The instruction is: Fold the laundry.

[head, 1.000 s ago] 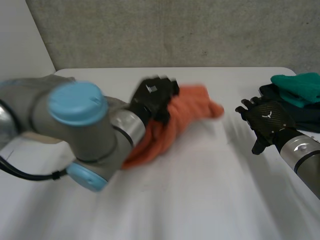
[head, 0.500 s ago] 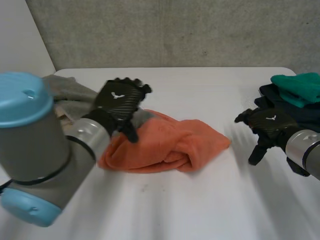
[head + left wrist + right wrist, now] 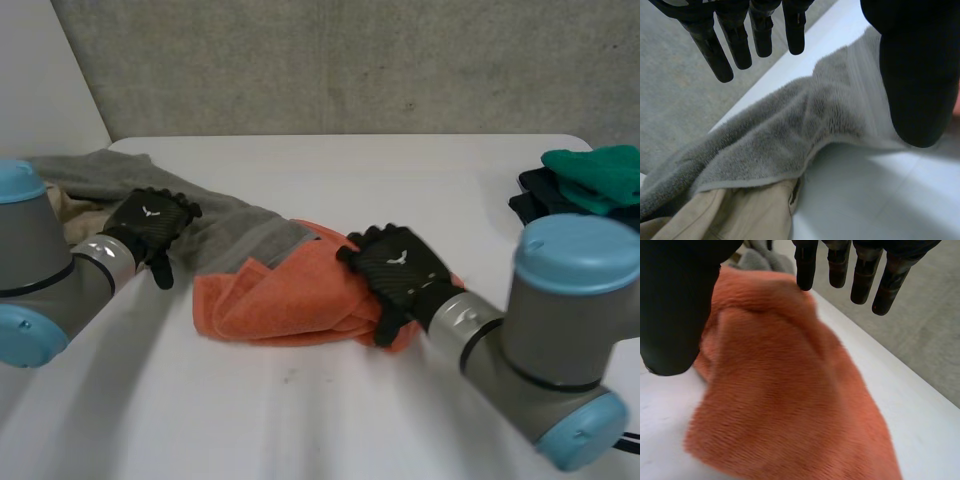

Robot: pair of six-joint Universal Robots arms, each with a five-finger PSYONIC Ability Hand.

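Nothing fancy here: a crumpled orange terry towel (image 3: 280, 295) is laid mid-way across the white table (image 3: 330, 420), touching the end of a long grey terry towel (image 3: 225, 232). The right hand (image 3: 400, 272) is parked over the orange towel's right end, fingers (image 3: 862, 280) straight and spread, nothing gripped. The left hand (image 3: 150, 222) is held over the grey towel, fingers (image 3: 761, 35) straight too. A beige cloth (image 3: 740, 215) is tucked under the grey one.

Left hand (image 3: 150, 222) hovers near the table's (image 3: 420, 165) left edge, fingers (image 3: 730, 45) straight and thumb (image 3: 917, 75) apart; right hand (image 3: 400, 272) is mid-table, fingers apparently relaxed.
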